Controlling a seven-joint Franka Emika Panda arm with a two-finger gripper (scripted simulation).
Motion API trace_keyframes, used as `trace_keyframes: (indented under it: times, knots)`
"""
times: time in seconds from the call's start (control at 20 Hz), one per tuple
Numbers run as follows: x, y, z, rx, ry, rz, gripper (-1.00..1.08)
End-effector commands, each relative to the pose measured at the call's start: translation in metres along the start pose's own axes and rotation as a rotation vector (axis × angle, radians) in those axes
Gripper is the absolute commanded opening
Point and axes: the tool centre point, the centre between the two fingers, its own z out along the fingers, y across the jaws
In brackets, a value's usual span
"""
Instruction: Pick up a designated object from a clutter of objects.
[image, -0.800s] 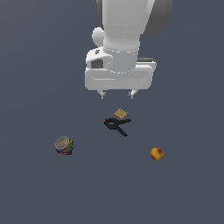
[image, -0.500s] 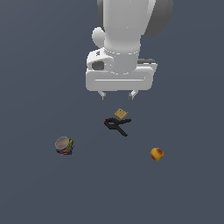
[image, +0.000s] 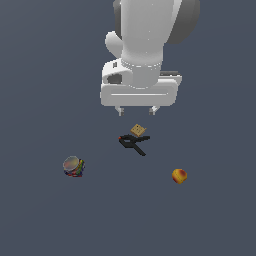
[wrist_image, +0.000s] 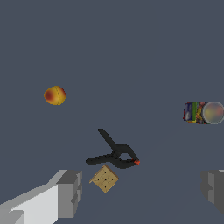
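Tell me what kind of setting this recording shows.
Most likely a simulated pick-from-clutter test scene: a flat, featureless grey floor, a rendered white arm with its open gripper hanging above, and a few small props, including a black clamp and a cracker.

The black clamp (image: 133, 144) (wrist_image: 114, 153) lies flat on the dark floor, thin and long, its two handles crossed and splayed apart, with a small red tip at the jaw end in the wrist view. A tan square cracker (image: 138, 131) (wrist_image: 104, 178) lies just beside it. The orange-red ball (image: 179, 176) (wrist_image: 54, 95) and the multicoloured rounded object (image: 73, 166) (wrist_image: 203, 112) lie well apart, on opposite sides.
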Motion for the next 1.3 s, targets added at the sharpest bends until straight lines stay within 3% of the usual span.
trace_keyframes:
  times: [0.0, 0.55, 1.25]
  knots:
    - [0.0, 0.0, 0.002, -0.001, 0.0, -0.008, 1.0]
    - [-0.002, 0.003, 0.039, -0.013, -0.005, -0.155, 1.0]
    - [-0.021, 0.007, 0.126, -0.022, -0.02, -0.532, 1.0]
